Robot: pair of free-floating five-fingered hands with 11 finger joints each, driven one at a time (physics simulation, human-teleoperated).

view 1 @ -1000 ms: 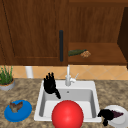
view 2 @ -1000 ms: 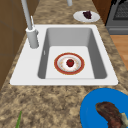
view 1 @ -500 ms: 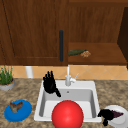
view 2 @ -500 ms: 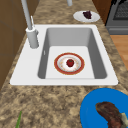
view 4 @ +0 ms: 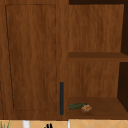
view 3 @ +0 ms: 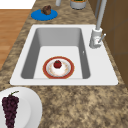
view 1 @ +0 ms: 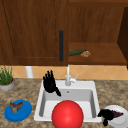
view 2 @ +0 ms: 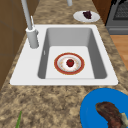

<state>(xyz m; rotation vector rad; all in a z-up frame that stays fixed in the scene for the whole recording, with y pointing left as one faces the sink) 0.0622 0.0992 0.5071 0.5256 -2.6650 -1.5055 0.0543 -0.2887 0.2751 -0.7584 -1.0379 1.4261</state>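
My left hand [view 1: 50,83] floats over the back left corner of the white sink [view 1: 40,110], its fingers straight and pointing up, holding nothing; its fingertips [view 4: 48,125] reach the upper view's bottom edge. My right hand [view 1: 106,114] hovers at the left edge of a white plate [view 1: 121,121] that carries dark grapes [view 1: 117,114]. A round red shape [view 1: 67,115] covers the sink's front. In the side views a red-rimmed plate [view 2: 57,62] lies in the basin with a small red fruit [view 2: 70,62] on it.
The faucet [view 1: 68,77] stands behind the basin. A blue plate [view 1: 22,113] with brown food [view 1: 15,106] and a potted plant [view 1: 6,80] are at the left. The wall cabinet's door handle [view 4: 61,98] adjoins an open shelf with a green vegetable [view 4: 76,106].
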